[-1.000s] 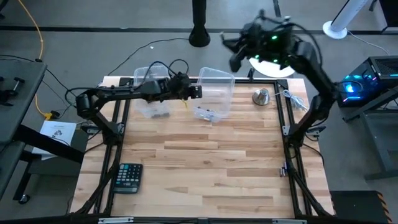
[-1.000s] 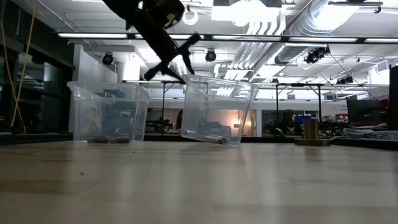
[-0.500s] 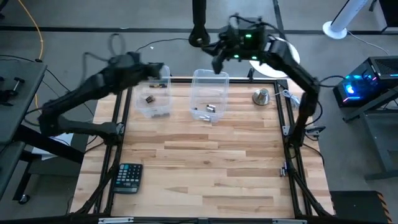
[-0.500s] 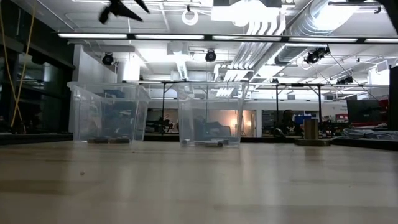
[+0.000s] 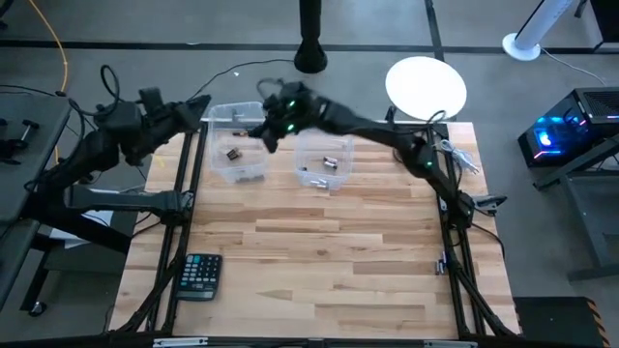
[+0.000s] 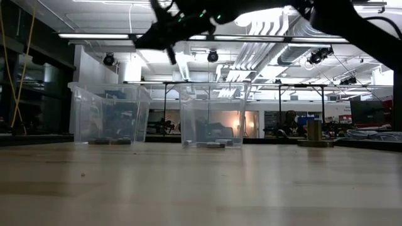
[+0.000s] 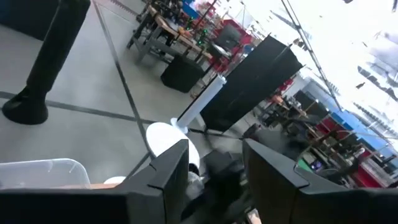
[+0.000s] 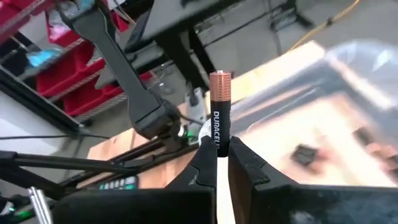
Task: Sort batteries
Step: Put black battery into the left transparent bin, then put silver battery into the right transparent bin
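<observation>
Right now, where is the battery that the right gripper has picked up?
The battery stands pinched between the right gripper's fingertips, in the air between the two clear bins, near the left bin, at the table's far edge.

Grey floor (image 5: 542,126) surrounds the wooden table (image 5: 319,261). A black stand base (image 5: 309,60) sits at top centre; ceiling strip lights (image 6: 100,36) glow upper left.

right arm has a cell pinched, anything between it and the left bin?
Nothing visible. The right gripper holds the Duracell battery above the open-topped left bin, by the rim nearest the right bin. The left gripper is off the table's left edge.
</observation>
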You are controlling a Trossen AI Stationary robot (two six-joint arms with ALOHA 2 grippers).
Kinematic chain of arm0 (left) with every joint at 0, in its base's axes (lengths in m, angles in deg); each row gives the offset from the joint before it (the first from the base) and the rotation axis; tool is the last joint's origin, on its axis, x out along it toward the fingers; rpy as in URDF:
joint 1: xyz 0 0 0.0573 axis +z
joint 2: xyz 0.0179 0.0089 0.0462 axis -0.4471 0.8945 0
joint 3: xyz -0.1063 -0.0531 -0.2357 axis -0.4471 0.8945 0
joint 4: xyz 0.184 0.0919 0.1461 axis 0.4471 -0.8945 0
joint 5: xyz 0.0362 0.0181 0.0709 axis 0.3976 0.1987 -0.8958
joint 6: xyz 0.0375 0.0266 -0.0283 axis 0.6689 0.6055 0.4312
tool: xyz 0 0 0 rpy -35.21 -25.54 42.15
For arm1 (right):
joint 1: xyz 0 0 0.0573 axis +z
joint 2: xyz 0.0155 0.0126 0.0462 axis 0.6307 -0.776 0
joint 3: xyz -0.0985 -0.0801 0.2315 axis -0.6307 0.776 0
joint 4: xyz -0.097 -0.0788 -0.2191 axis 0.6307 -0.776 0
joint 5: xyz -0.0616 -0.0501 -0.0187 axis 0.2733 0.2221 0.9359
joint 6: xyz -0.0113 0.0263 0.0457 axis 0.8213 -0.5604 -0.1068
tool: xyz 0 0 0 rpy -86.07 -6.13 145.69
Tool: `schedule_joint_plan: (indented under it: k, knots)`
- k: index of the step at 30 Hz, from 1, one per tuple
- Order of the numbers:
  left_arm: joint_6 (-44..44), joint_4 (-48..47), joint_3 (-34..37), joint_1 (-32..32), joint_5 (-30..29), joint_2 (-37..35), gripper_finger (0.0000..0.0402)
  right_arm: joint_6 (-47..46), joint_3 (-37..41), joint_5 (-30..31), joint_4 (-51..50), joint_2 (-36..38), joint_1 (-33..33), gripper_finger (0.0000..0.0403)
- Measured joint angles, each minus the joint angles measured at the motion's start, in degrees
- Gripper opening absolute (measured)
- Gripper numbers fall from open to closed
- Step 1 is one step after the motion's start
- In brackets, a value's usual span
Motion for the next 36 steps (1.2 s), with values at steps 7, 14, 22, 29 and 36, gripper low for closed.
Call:
schedule_joint_plan:
  k: [7, 14, 22, 29, 36]
  knots:
    - [0.0, -0.3, 0.0, -1.3, -0.1, 1.1, 0.0145, -6.1, 0.0, 2.2, 5.4, -8.1, 1.7, 0.0020]
    - [0.0, -0.4, 0.1, -2.1, -0.1, 1.6, 0.0145, -2.4, -0.1, 7.2, 5.9, -8.7, 2.0, 0.0111]
    - [2.6, -0.5, 0.1, -2.1, 0.0, 1.5, 0.0145, 3.3, -0.1, 5.3, -1.8, 0.5, -1.1, 0.0203]
    - [2.8, -1.5, 0.1, -2.0, 2.4, 2.4, 0.0145, 13.9, -0.1, 10.9, -23.9, 16.0, -3.3, 0.0200]
    - [4.9, 2.3, 0.1, -2.1, 13.2, 6.5, 0.0145, 9.0, -0.2, 24.2, -53.8, 27.2, 4.4, 0.0199]
